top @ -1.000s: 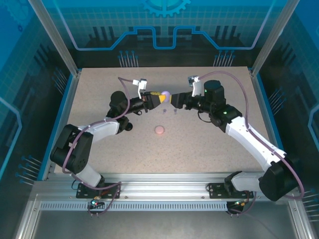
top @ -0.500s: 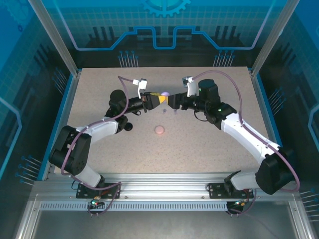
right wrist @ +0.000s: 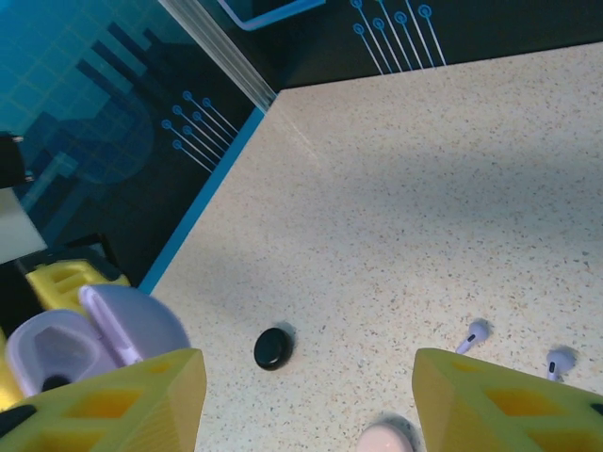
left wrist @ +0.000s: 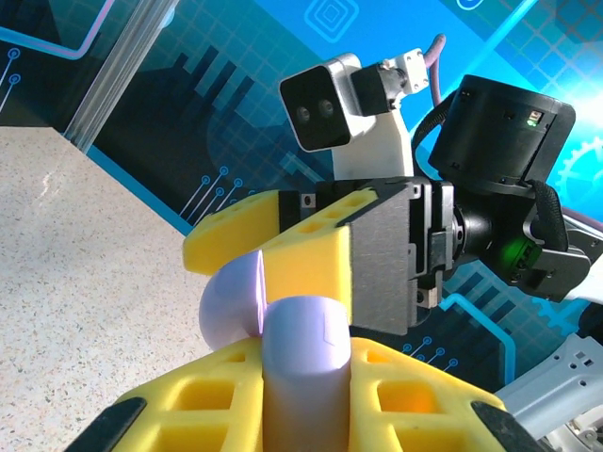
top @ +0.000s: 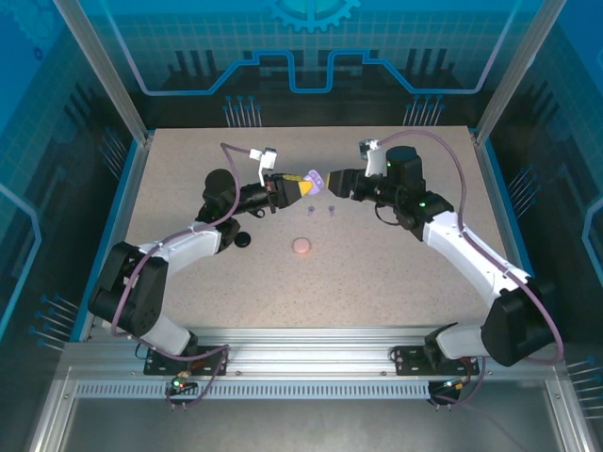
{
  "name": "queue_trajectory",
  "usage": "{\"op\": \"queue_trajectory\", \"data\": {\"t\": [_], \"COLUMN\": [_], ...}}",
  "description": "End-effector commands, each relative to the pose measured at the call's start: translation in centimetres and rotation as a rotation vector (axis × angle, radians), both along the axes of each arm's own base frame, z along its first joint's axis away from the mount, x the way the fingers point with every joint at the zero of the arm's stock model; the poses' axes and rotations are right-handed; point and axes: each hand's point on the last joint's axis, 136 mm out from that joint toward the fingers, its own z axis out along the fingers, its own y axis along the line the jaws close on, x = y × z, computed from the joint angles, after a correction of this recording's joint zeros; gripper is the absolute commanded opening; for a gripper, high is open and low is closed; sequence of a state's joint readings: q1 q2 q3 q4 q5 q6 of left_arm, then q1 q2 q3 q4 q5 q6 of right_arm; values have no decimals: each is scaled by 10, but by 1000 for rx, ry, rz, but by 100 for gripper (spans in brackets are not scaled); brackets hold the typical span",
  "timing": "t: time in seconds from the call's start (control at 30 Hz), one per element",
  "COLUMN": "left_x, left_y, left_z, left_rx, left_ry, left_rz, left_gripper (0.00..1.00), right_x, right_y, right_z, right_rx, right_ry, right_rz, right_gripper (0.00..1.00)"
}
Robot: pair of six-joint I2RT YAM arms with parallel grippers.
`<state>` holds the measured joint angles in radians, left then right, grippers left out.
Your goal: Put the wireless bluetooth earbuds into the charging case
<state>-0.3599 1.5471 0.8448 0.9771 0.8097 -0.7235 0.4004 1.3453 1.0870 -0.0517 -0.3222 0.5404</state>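
Two tiny pale purple stemmed earbuds (right wrist: 471, 336) lie bare on the speckled beige table (right wrist: 396, 169), near each other but apart, in the lower right corner of the right wrist view. From above, the same pair shows as two small specks at mid-frame, just below the spot where the two arms meet. At that size their shape cannot be made out.

The round pale purple plastic charging case (left wrist: 300, 348) sits in the left gripper (left wrist: 297, 400), whose yellow jaws are pinched on its body. The left wrist view shows it close up at the lower middle, with its lid swung open toward the left. Right behind the lid are a yellow finger of the other arm and the white wrist camera (left wrist: 344, 104) above it. Whether that finger touches the lid I cannot tell.

The right wrist view shows what the left one hides. The hollow inside of the case faces the lens at the bottom left, with the lid standing beside it. The jaws of the right gripper (right wrist: 309, 377) stand spread wide with nothing between them, and the case lies outside the left-hand finger. A round black case (right wrist: 271, 347) rests at the lower middle, and the rim of a round pink case (right wrist: 386, 438) touches the bottom edge.

From above, the pink one lies below the earbuds and the black one lower left, beside the left arm.
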Motion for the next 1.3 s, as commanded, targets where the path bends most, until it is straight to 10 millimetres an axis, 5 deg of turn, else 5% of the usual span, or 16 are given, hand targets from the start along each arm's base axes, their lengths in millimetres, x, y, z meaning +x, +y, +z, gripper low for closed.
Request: {"op": "queue_trajectory", "data": {"t": [0.0, 0.17, 0.83, 1.27], "left_x": [-10, -11, -16, -15], "left_y": [0, -1, -3, -3], "left_z": [26, 25, 32, 36], "left_rx": [-18, -27, -48, -50], "left_ry": [-115, -106, -103, -108], "left_rz": [-20, -37, -69, -67], "left_gripper": [0, 0, 0, 0], "right_x": [-17, -32, -14, -20], "right_y": [-4, 8, 31, 39], "right_z": [25, 35, 29, 20], "right_rx": [87, 124, 104, 89], "right_ry": [-60, -85, -52, -35], "right_rz": [41, 147, 193, 224], "right_gripper": [61, 60, 47, 36]}}
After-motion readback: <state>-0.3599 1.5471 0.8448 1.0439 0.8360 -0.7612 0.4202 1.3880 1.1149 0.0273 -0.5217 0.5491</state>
